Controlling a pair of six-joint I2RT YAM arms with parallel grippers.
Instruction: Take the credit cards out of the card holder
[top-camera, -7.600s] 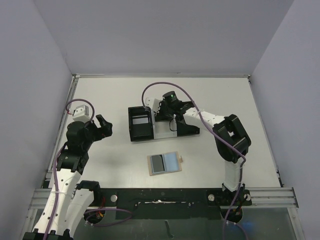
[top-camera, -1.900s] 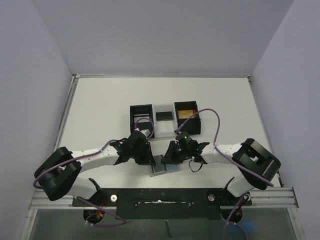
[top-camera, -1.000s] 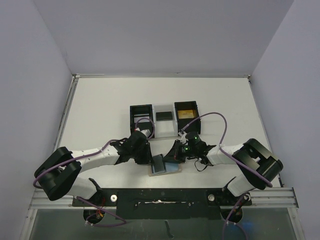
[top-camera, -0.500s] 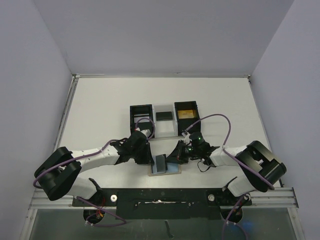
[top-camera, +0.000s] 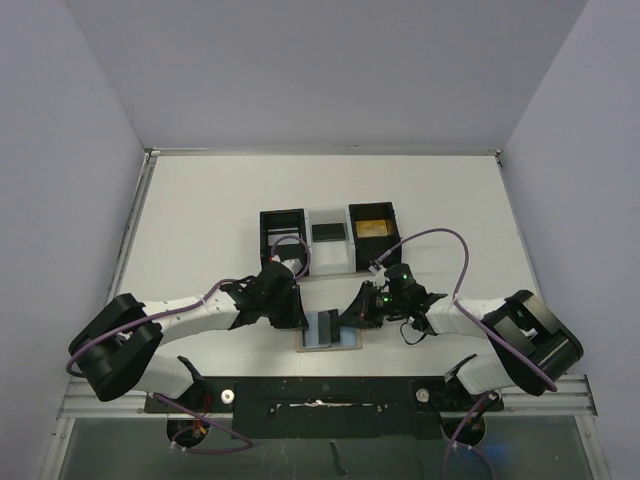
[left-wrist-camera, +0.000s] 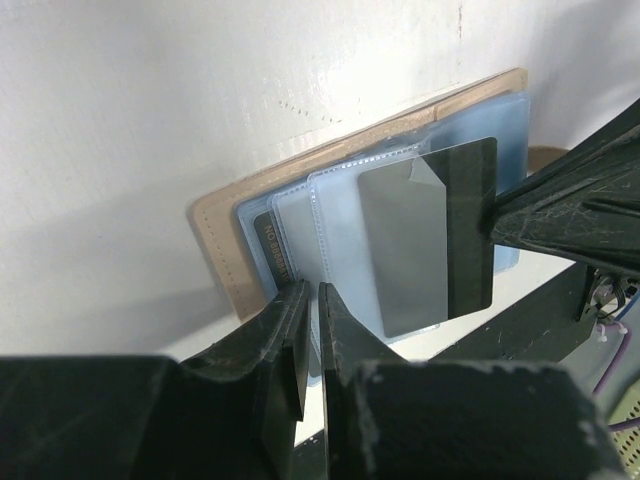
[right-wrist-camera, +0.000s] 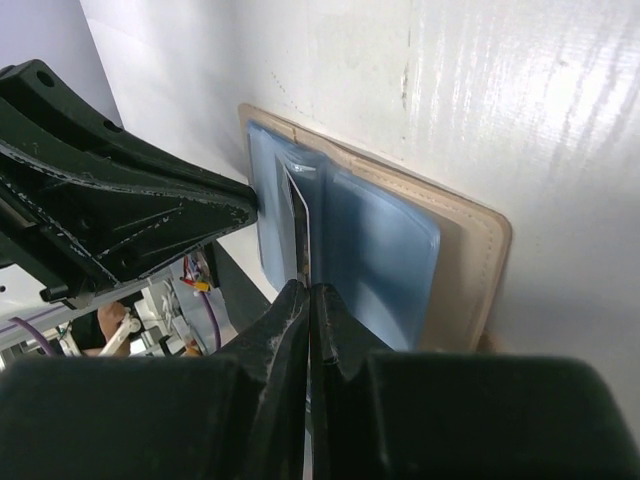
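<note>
The tan card holder (top-camera: 346, 338) lies open near the table's front edge, its blue-grey sleeves facing up. My left gripper (top-camera: 301, 318) is shut on the edge of a clear sleeve (left-wrist-camera: 300, 240) at the card holder's (left-wrist-camera: 225, 250) left side. My right gripper (top-camera: 349, 318) is shut on a grey credit card (top-camera: 327, 324) with a dark stripe. That card (left-wrist-camera: 425, 235) lies tilted, partly in a sleeve. In the right wrist view the card (right-wrist-camera: 303, 225) shows only as a thin edge between the sleeves of the card holder (right-wrist-camera: 470, 260). A dark card (left-wrist-camera: 265, 250) sits in the left sleeve.
A black three-compartment tray (top-camera: 281, 255) stands behind the card holder. Its middle compartment holds a dark card (top-camera: 328, 232) and its right one an orange card (top-camera: 372, 228). The black front rail (top-camera: 320, 392) runs just below the card holder.
My right gripper has shifted to the right with the grey card. The left gripper has come down to the card holder and closed.
</note>
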